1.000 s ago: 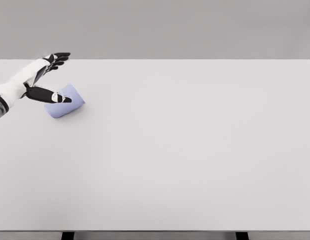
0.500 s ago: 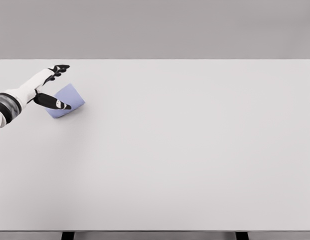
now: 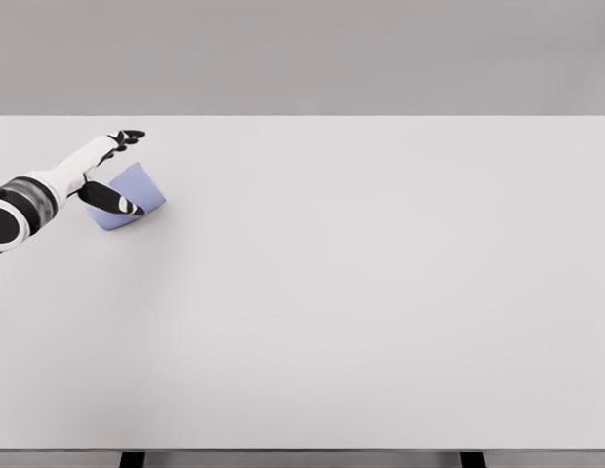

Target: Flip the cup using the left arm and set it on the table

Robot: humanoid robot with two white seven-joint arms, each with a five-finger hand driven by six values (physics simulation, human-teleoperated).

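Your left hand (image 3: 107,175), upper left of frame, spreads open around the tipped cup (image 3: 132,197), bracketing it for a grasp

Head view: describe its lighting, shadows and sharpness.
Head view: flat, even light with no glare on the white table; the cup throws only a faint soft shadow; the left hand and cup edges look slightly soft; the grey backdrop is featureless.
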